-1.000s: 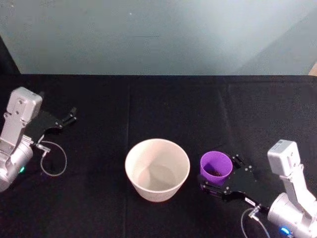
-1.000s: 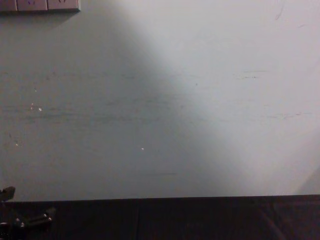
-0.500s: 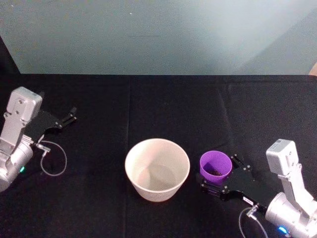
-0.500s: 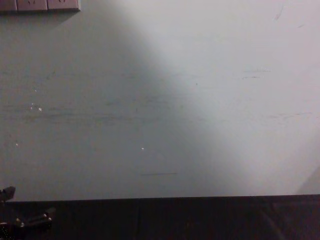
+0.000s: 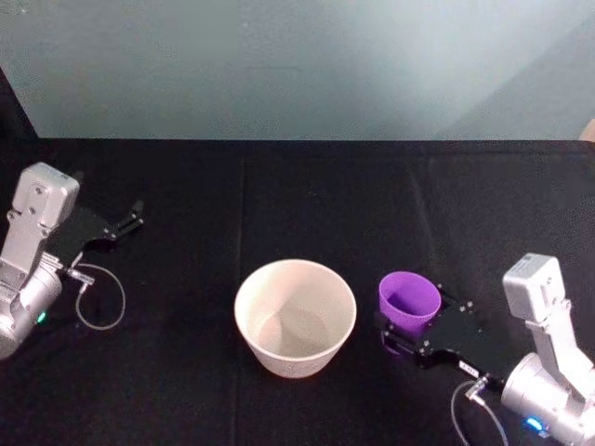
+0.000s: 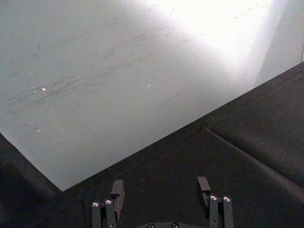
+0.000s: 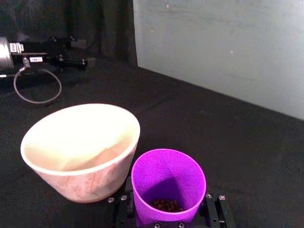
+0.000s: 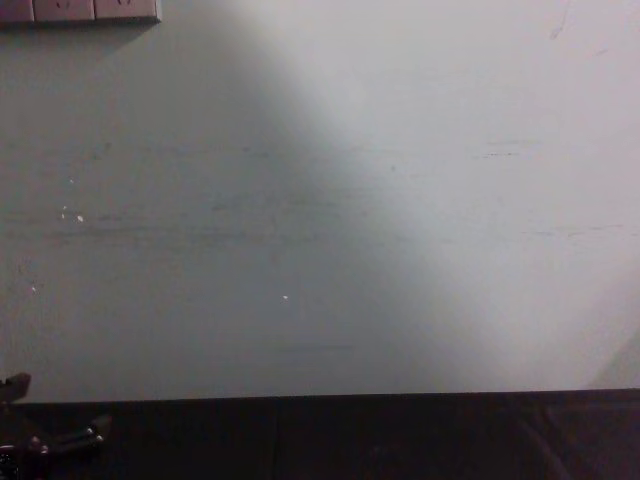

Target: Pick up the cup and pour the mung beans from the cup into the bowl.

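The purple cup (image 5: 409, 302) stands upright just right of the cream bowl (image 5: 296, 316), with my right gripper (image 5: 418, 325) shut on its lower part from both sides. In the right wrist view the cup (image 7: 168, 183) has a small heap of mung beans (image 7: 166, 205) at its bottom, and the bowl (image 7: 80, 149) sits close beside it, its inside bare. My right gripper (image 7: 167, 217) clamps the cup there. My left gripper (image 5: 130, 219) rests open far off at the table's left, with nothing between its fingers (image 6: 117, 189).
A black cloth covers the table (image 5: 279, 195), which ends at a pale wall behind. A thin cable loop (image 5: 98, 299) lies by the left arm. The left gripper (image 8: 50, 440) shows at the chest view's lower left corner.
My right gripper has shifted slightly right with the cup and seems to have raised it a little. The bowl and left arm have not moved.
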Available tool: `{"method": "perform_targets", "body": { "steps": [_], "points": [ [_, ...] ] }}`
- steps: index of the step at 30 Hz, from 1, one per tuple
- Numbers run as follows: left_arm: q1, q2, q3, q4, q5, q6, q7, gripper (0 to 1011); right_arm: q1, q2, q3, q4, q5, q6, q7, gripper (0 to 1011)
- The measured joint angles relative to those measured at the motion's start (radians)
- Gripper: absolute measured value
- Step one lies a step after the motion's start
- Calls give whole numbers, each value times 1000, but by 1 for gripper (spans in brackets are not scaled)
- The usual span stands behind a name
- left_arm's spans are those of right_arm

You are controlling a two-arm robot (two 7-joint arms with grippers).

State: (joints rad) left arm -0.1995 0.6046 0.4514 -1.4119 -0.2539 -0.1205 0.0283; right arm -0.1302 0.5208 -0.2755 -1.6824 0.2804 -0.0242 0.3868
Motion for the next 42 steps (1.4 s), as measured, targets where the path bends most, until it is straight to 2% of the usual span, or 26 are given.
{"method": "perform_targets", "body": {
  "steps": [10,16,22,28,35,42],
  "points": [
    [0,0,0,0,0,0,0,1000,18,8,28,-43,-47,4,-9,734],
    [0,0,0,0,0,0,0,1000,35,-6,43,-49,-65,-9,-20,734],
    [0,0,0,0,0,0,0,1000,62,-32,49,-35,-63,-19,-20,735],
    [0,0,0,0,0,0,0,1000,106,-59,40,-1,-44,-11,-5,734],
    [0,0,0,0,0,0,0,1000,139,-72,27,21,-24,5,9,734],
    [0,0,0,0,0,0,0,1000,142,-73,25,24,-21,6,11,734]
  ]
}}
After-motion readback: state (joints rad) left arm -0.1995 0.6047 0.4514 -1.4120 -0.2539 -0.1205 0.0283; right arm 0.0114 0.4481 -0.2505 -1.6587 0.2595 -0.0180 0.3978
